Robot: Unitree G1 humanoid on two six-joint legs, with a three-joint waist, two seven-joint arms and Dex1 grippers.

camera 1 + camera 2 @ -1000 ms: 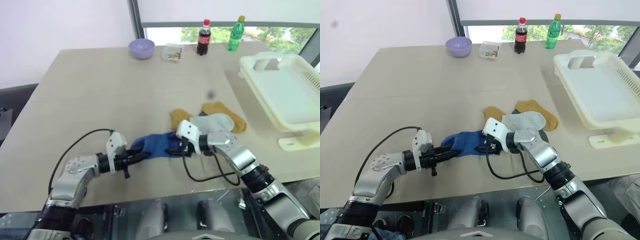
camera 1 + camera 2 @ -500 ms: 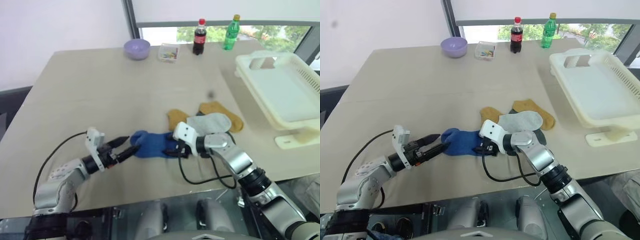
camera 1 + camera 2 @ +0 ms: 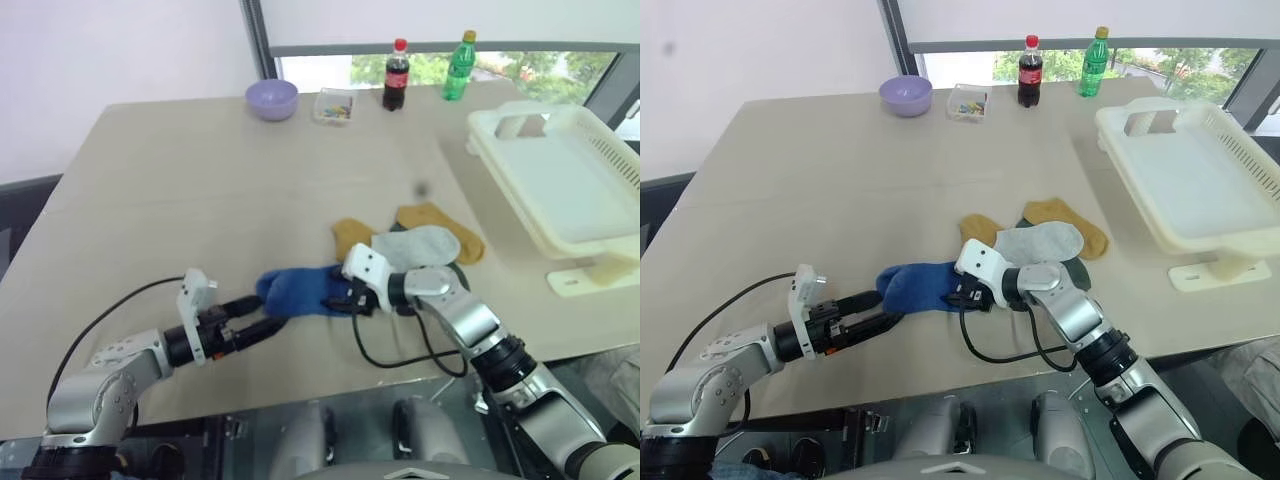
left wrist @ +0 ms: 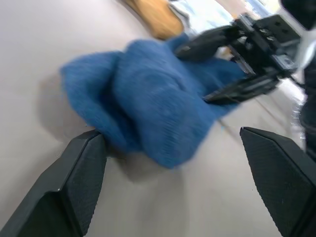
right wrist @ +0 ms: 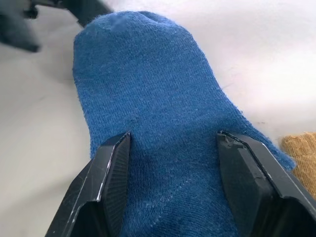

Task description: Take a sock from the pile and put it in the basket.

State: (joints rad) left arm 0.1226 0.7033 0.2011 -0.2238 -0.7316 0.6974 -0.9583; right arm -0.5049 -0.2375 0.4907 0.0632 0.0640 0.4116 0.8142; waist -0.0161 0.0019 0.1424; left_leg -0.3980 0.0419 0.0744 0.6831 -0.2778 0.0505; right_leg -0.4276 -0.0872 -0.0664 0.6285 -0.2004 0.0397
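The blue sock (image 3: 925, 284) lies on the table (image 3: 840, 190) just left of the pile (image 3: 1045, 235), the right gripper (image 3: 962, 295) open over one end and the left gripper (image 3: 865, 312) spread apart by the other, so carrying it to the far-right basket (image 3: 1185, 185) remains.

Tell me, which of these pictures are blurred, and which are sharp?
Left wrist view: the blue sock and the right gripper are smeared. Right wrist view: the sock's knit is crisp. Eye views: the table is sharp, daylight bright behind the bottles.
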